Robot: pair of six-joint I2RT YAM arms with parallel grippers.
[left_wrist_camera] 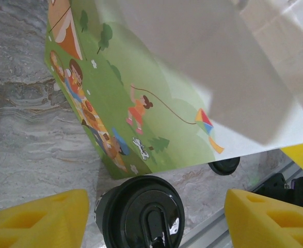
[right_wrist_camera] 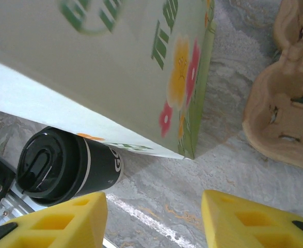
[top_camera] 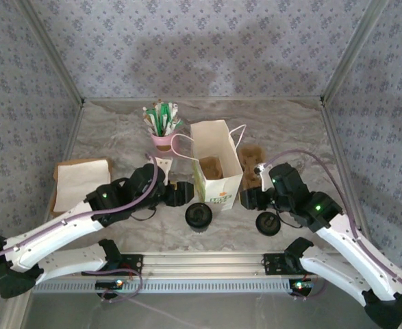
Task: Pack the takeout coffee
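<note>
Lettering in green runs across one face of the tall white paper bag (top_camera: 216,171), which stands open-topped at mid-table. In the right wrist view only two capitals that look like "TI" can be read. Beside them are a blurred round green logo and printed yellow and pink flowers. The left wrist view shows another face with a cartoon meadow: children, a small white dog and a figure flying a diamond kite on a string.

One takeout coffee (top_camera: 198,216), a small dark paper cup under a round black plastic lid, stands on the grey marble-patterned table (top_camera: 118,137) just in front of the bag. The other takeout coffee (top_camera: 268,223) stands near the bag's right corner, beneath the right arm.

The left gripper (left_wrist_camera: 156,204) hovers with its yellow fingers (left_wrist_camera: 37,219) spread wide. The first cup's lid lies between them in its own camera, with a clear gap on one side, so nothing is clamped.

The right gripper (right_wrist_camera: 154,209) is also spread, with bare table between its fingers. A takeout coffee (right_wrist_camera: 63,165) stands just past its left finger, though I cannot tell which of the two it is. White print on this cup's wall starts with what looks like a "G", and the rest curves out of sight.

A brown moulded-pulp cup carrier (right_wrist_camera: 285,88) sits beside the bag.
</note>
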